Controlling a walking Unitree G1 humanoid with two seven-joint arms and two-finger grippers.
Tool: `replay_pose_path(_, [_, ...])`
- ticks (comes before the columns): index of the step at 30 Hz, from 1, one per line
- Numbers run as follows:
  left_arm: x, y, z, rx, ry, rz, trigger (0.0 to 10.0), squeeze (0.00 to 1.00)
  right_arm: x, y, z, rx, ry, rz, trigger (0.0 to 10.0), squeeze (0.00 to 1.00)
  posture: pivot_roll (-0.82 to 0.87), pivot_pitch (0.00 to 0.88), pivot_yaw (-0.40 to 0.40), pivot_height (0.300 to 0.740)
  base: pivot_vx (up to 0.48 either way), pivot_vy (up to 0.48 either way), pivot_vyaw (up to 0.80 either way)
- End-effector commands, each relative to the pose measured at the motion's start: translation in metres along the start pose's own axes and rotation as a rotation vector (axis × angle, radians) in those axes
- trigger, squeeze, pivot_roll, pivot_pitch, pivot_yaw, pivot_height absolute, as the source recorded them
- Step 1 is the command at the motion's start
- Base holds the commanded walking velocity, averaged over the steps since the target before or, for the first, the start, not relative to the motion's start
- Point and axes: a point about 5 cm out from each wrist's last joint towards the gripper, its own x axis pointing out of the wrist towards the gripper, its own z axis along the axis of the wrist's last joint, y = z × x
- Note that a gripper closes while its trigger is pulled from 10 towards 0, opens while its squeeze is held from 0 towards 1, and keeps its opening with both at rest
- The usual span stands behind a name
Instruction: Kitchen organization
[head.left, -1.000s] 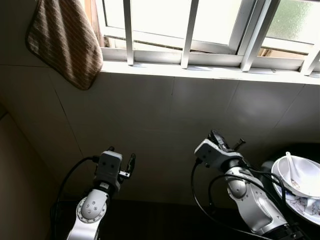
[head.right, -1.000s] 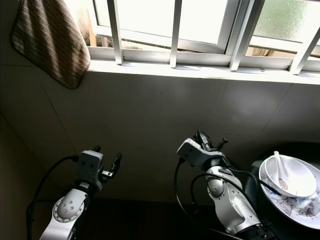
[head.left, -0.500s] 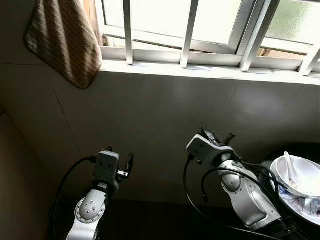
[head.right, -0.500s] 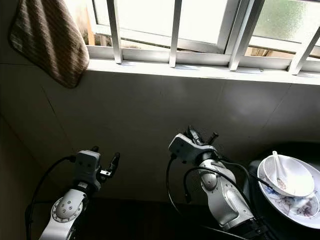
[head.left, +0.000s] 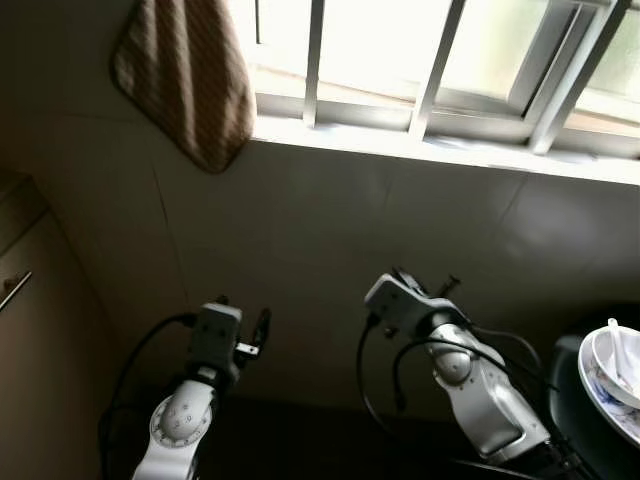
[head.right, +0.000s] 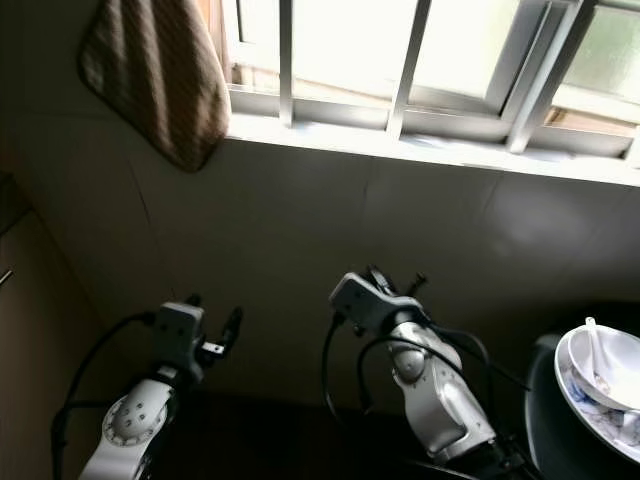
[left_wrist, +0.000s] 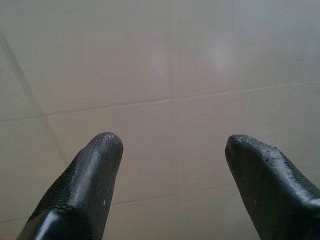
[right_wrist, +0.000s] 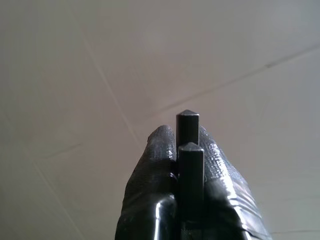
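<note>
Two black-fingered grippers face the grey tiled wall (head.left: 330, 240): left gripper (left_wrist: 170, 150) spread wide and empty, right gripper (right_wrist: 187, 132) pinching a thin black chopstick pair (right_wrist: 188, 131).
</note>
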Motion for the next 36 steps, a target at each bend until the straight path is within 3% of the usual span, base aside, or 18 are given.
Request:
replay_pose_path(1, [0.001, -0.009, 0.001, -0.012, -0.004, -0.029, 10.0, 0.00, -0.002, -0.003, -0.006, -0.005, 0.020, 0.001, 0.0, 0.00, 0.04, 0.000, -0.070, 0.740, 0.000, 0.480, 0.00])
replay_pose_path(7, [0.002, -0.009, 0.001, -0.009, -0.006, -0.030, 10.0, 0.00, -0.002, 0.000, -0.007, -0.012, 0.023, 0.010, 0.0, 0.00, 0.04, 0.000, -0.069, 0.740, 0.000, 0.441, 0.24])
replay_pose_path(16, [0.001, -0.008, 0.006, 0.035, -0.043, -0.024, 10.0, 0.00, -0.002, 0.004, -0.009, -0.030, 0.014, 0.019, 0.0, 0.00, 0.04, 0.000, -0.066, 0.740, 0.000, 0.000, 0.80])
replay_pose_path(18, [0.001, -0.008, 0.007, 0.046, -0.046, -0.024, 10.0, 0.00, -0.005, 0.014, -0.022, -0.040, 0.053, 0.048, 0.0, 0.00, 0.05, 0.000, -0.066, 0.740, 0.000, 0.000, 0.80])
replay_pose_path(22, [0.000, -0.007, 0.006, 0.051, -0.041, -0.025, 10.0, 0.00, -0.011, 0.029, -0.038, 0.098, 0.121, 0.090, 0.0, 0.00, 0.05, 0.000, -0.064, 0.740, 0.000, 0.000, 0.80])
replay_pose_path(25, [0.001, -0.008, 0.005, 0.057, -0.035, -0.032, 10.0, 0.00, -0.014, 0.036, -0.044, 0.134, 0.146, 0.096, 0.0, 0.00, 0.05, 0.000, -0.063, 0.740, 0.000, 0.000, 0.80])
replay_pose_path(32, [0.000, -0.007, 0.005, 0.132, -0.027, -0.047, 10.0, 0.00, -0.016, 0.028, -0.049, 0.292, 0.199, -0.035, 0.0, 0.00, 0.06, 0.000, -0.053, 0.740, 0.000, 0.000, 0.80])
replay_pose_path(36, [0.000, -0.007, 0.006, 0.149, -0.030, -0.046, 10.0, 0.00, -0.017, 0.029, -0.049, 0.308, 0.188, -0.051, 0.0, 0.00, 0.06, 0.000, -0.049, 0.740, 0.000, 0.000, 0.80])
